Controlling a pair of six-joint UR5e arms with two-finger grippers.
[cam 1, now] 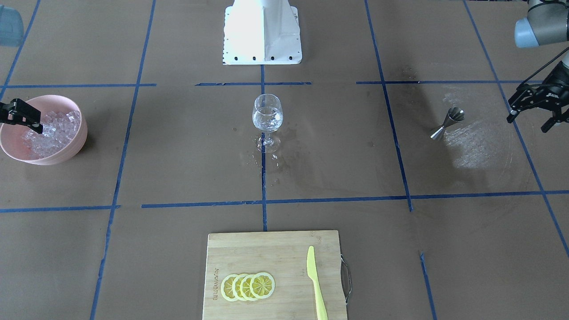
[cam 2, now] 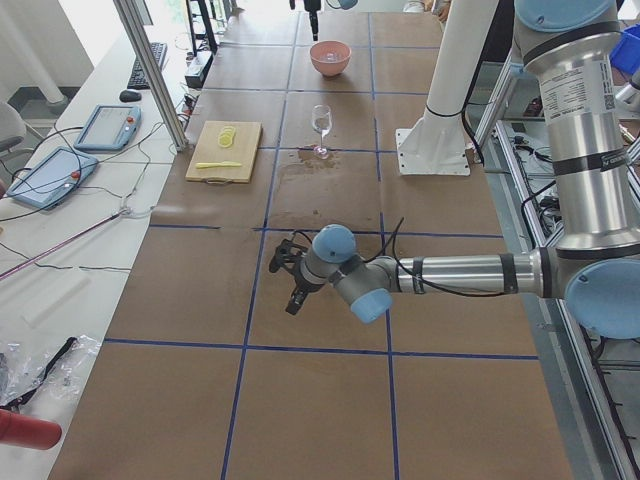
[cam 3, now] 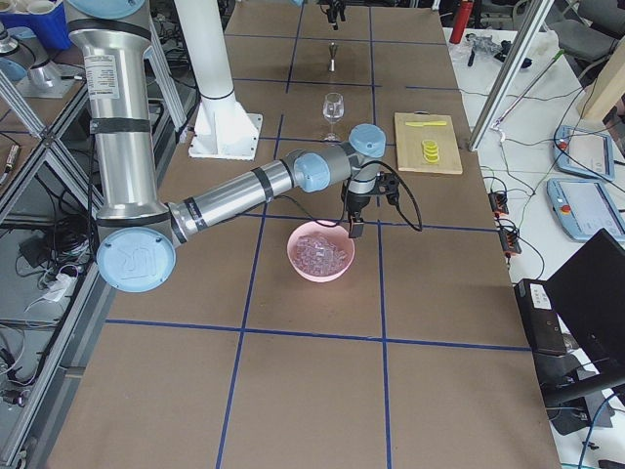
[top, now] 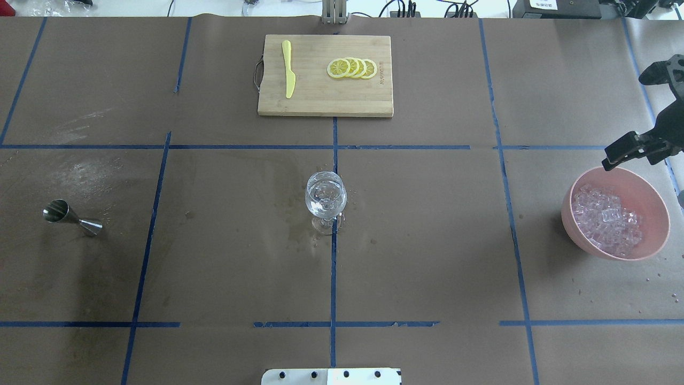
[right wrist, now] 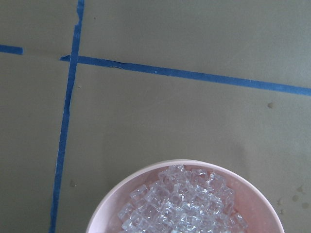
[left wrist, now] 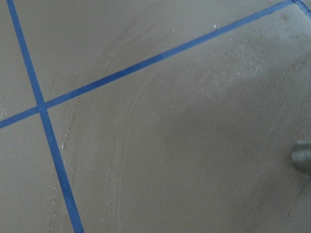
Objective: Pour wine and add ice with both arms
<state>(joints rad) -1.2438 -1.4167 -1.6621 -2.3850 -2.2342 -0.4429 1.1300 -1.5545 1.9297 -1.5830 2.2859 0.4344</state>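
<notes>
A stemmed wine glass (cam 1: 267, 118) stands upright at the table's centre with the wine, a little clear liquid, in it. I cannot tell whether ice is in the glass. It also shows in the overhead view (top: 325, 199). A pink bowl (top: 656, 206) holds a heap of ice (top: 606, 222). My right gripper (top: 636, 151) hovers above the bowl's far rim, fingers apart and empty. A steel jigger (cam 1: 446, 123) lies on its side. My left gripper (cam 1: 531, 121) hangs open and empty beside the jigger, clear of it.
A bamboo cutting board (cam 1: 249, 253) at the operators' edge carries lemon slices (cam 1: 247, 286) and a yellow knife (cam 1: 316, 282). Wet splashes (cam 1: 271, 155) lie around the glass foot. The white robot base (cam 1: 262, 35) stands behind the glass.
</notes>
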